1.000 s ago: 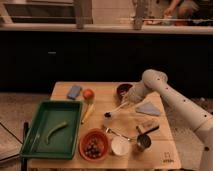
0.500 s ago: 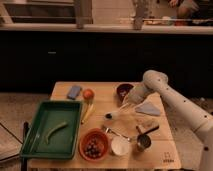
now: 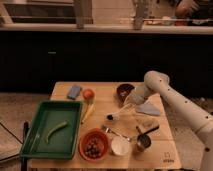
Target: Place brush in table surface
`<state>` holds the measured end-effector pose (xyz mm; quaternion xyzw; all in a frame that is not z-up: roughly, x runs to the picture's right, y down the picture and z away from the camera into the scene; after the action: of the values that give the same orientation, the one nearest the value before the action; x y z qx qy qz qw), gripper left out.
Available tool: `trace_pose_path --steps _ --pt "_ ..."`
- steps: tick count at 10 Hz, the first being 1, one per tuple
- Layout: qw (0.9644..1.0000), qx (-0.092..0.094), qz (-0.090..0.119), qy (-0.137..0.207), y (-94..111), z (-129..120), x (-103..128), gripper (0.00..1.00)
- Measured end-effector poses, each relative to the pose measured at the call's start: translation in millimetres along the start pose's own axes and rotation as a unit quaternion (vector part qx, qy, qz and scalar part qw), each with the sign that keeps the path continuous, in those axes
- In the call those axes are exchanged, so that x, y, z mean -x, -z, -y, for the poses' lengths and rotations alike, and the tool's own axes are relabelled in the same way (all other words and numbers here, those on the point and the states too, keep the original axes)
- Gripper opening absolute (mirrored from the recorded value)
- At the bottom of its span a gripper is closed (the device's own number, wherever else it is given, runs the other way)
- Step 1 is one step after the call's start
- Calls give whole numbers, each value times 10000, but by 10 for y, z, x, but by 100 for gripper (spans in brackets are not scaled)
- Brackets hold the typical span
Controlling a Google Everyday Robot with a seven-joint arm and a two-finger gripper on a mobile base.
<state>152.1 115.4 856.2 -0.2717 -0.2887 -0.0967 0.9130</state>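
The brush (image 3: pixel 118 112) has a pale cream handle and a small dark head. It slants down to the left over the table surface (image 3: pixel 107 102), with its head low by the tabletop near the middle. My gripper (image 3: pixel 130 101) is at the end of the white arm that reaches in from the right. It is opening at the upper end of the brush handle, just in front of a dark bowl (image 3: pixel 123 90).
A green tray (image 3: pixel 36 131) holding a green item sits at the left. Also on the table are a blue sponge (image 3: pixel 74 91), an orange fruit (image 3: pixel 88 94), a banana (image 3: pixel 88 112), an orange bowl (image 3: pixel 93 145), a white cup (image 3: pixel 120 146), a metal cup (image 3: pixel 143 142), a fork (image 3: pixel 114 132) and a pale cloth (image 3: pixel 149 108).
My gripper has shifted slightly down and to the right with the brush. The brush's dark head stays low near the table's middle.
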Motion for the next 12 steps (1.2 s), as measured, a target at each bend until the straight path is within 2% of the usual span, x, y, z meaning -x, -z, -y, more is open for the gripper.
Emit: trace_pose_path --steps 1,5,8,10,12 --pt "10000 23 -3 -2 3 -24 -15 35" --pt "10000 55 -10 -7 9 -83 -55 37" --pt "10000 95 -23 -13 17 -151 -92 61" --pt "9999 111 -22 -23 25 -192 -112 65" --pt "9999 128 -25 -31 27 -222 -130 78"
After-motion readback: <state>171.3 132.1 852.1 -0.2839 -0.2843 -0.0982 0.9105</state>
